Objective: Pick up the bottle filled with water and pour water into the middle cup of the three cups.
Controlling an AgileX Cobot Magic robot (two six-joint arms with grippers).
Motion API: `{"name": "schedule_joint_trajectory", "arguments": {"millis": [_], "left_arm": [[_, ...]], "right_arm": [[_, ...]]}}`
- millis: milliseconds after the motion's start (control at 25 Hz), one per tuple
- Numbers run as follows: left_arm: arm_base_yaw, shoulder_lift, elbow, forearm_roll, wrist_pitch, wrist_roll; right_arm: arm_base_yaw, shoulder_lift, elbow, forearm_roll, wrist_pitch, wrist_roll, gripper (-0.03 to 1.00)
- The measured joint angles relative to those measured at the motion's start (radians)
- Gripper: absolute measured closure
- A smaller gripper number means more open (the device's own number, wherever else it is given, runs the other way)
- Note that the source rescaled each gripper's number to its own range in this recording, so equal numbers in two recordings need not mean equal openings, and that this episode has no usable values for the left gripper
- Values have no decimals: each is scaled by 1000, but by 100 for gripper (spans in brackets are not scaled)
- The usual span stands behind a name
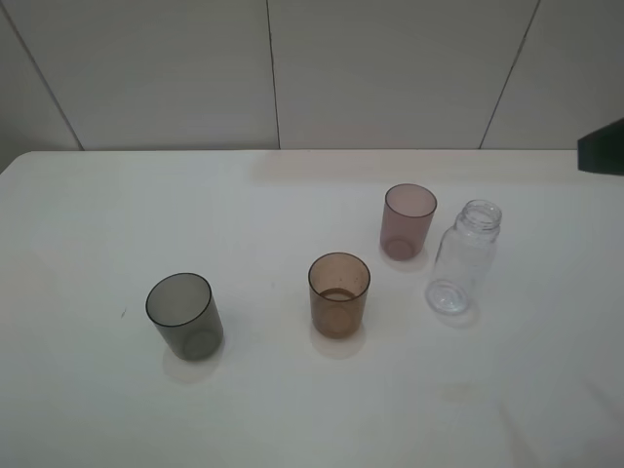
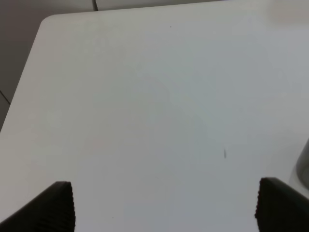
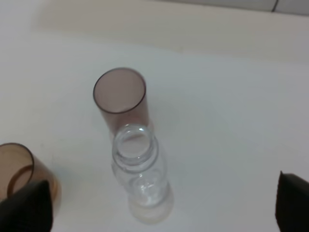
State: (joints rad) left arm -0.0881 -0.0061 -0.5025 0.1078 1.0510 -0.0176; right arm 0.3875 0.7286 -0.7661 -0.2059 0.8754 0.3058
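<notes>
The clear capless bottle [image 1: 463,258] stands upright on the white table [image 1: 88,224], just right of the mauve-pink cup [image 1: 408,220]. The amber-brown middle cup [image 1: 339,292] stands in front of them, and the smoky grey cup [image 1: 183,314] is further left. My right gripper [image 3: 159,207] is open and empty well short of the bottle [image 3: 139,166], with the mauve cup [image 3: 120,99] behind the bottle and the amber cup [image 3: 19,176] by one fingertip [image 3: 26,208]. My left gripper [image 2: 166,208] is open and empty over bare table; the grey cup's edge [image 2: 304,166] shows beside it.
A dark part of the right arm [image 1: 603,146] enters at the right edge of the high view. A tiled wall [image 1: 292,68] runs behind the table's far edge. The table's corner [image 2: 46,21] shows in the left wrist view.
</notes>
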Motion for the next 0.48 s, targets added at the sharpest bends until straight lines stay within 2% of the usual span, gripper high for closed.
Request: {"name": "schedule_joint_trajectory", "arguments": {"millis": [200,360,480], "left_arm": [[0,0,0,0,0,0],[0,0,0,0,0,0],[0,0,0,0,0,0]], "right_arm": [[-3,-219,-10,-29,56,5,-3],[-3,-374,-10,36,69,-17,-3],[-3,-456,-10,71,121,-21,-3]]}}
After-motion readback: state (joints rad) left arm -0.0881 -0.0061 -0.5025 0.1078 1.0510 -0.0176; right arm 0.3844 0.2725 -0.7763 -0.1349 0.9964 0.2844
